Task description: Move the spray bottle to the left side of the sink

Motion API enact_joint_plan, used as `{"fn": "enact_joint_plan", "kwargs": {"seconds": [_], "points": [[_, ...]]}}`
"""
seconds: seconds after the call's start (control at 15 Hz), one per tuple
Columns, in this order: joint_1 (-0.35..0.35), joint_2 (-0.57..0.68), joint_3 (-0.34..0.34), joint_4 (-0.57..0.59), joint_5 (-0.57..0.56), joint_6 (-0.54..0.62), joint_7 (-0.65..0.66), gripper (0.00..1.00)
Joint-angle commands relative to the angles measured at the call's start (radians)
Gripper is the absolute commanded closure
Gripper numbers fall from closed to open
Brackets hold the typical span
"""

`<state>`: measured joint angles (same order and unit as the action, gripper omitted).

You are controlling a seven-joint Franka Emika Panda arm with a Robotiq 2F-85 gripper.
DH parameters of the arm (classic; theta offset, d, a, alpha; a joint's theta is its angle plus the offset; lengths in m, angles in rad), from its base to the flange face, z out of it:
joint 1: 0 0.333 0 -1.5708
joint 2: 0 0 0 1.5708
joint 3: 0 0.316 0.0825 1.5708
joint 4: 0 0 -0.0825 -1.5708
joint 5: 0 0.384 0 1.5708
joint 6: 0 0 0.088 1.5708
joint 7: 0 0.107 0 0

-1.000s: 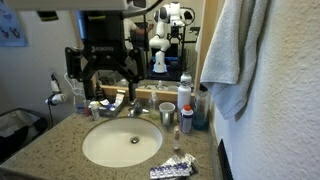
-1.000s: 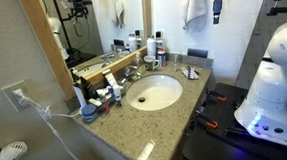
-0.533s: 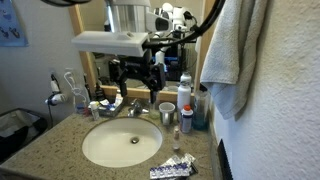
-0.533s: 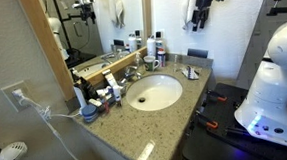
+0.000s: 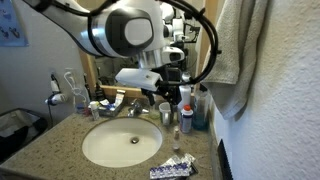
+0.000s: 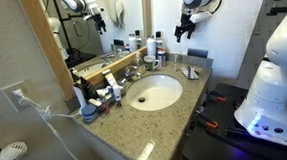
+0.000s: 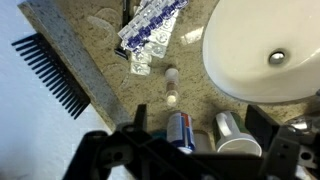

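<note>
The spray bottle (image 7: pixel 180 131), white with a blue and red label and a red cap, stands upright on the counter beside the oval white sink (image 7: pixel 240 60). It shows in both exterior views (image 5: pixel 185 108) (image 6: pixel 159 46). My gripper (image 7: pixel 200 125) is open and empty, and hangs above the bottle and a white mug (image 7: pixel 236 140), with both between its fingers in the wrist view. The gripper shows in both exterior views (image 5: pixel 172 94) (image 6: pixel 183 28), clear of the bottle top. The sink (image 5: pixel 120 145) (image 6: pixel 154 92) is empty.
A small vial (image 7: pixel 171 88), a blister pack (image 7: pixel 150 25) and a black comb (image 7: pixel 50 70) lie near the bottle. A blue bottle (image 5: pixel 201 110) stands by the wall. The faucet (image 5: pixel 133 108), toiletries and a mirror are at the back. A towel (image 5: pixel 235 50) hangs close by.
The arm has swung down from the top of the exterior views and lowered the gripper over the bottles beside the sink. The objects on the counter have not moved.
</note>
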<state>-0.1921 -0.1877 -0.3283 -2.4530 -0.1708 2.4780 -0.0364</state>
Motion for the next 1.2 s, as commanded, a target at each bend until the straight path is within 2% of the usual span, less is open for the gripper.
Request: {"fn": "enact_joint_plan", "kwargs": {"seconds": [0.0,0.13,0.2,0.4,1.13], "points": [[-0.032,0.151,0.025,0.077,0.046,0.072,0.048,0.00],[-0.034,0.207,0.023,0.103,0.100,0.103,0.041,0.00],[-0.034,0.228,0.022,0.114,0.167,0.111,0.003,0.00],[-0.047,0.281,0.032,0.153,0.278,0.109,-0.020,0.00],[-0.108,0.440,0.059,0.235,0.382,0.124,-0.017,0.00]]}}
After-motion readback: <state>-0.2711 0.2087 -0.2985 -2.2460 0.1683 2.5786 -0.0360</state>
